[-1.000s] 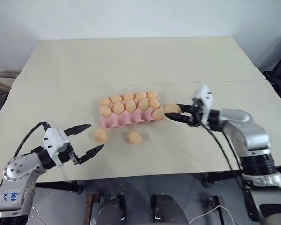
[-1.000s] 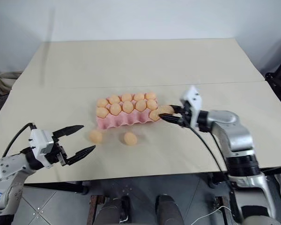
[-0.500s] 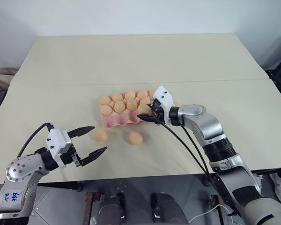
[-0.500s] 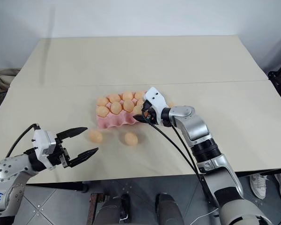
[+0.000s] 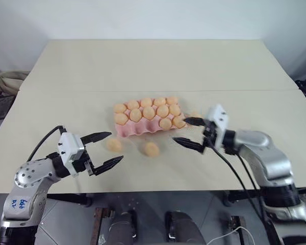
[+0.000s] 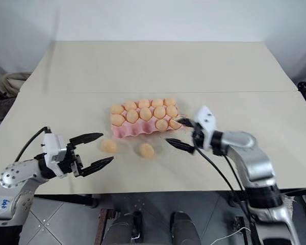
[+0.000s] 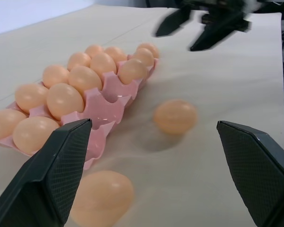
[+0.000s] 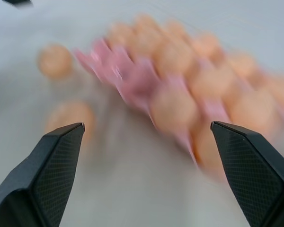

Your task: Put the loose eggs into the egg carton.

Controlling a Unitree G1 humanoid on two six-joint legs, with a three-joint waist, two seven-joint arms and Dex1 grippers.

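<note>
The pink egg carton (image 5: 137,131) lies mid-table, most of its cups filled with pale orange eggs; the cups at the left of its front row stand bare (image 7: 111,94). Two loose eggs rest on the table in front of it, one on the left (image 5: 113,144) and one on the right (image 5: 152,149). My left gripper (image 5: 117,146) is open, level, with the left egg (image 7: 102,196) just ahead of its fingers. My right gripper (image 5: 178,130) is open and holds nothing, beside the carton's right front corner. The right loose egg (image 7: 175,116) lies between the two grippers.
The carton stands on a wide beige table (image 5: 143,66) with a seam running across behind it. The table's front edge (image 5: 158,191) runs just below both arms. Coiled hoses (image 5: 5,81) lie off the table's left side.
My right gripper carried an egg to the carton's right front corner, opened, and drew back to the right without it. The left gripper edged toward the left loose egg.
</note>
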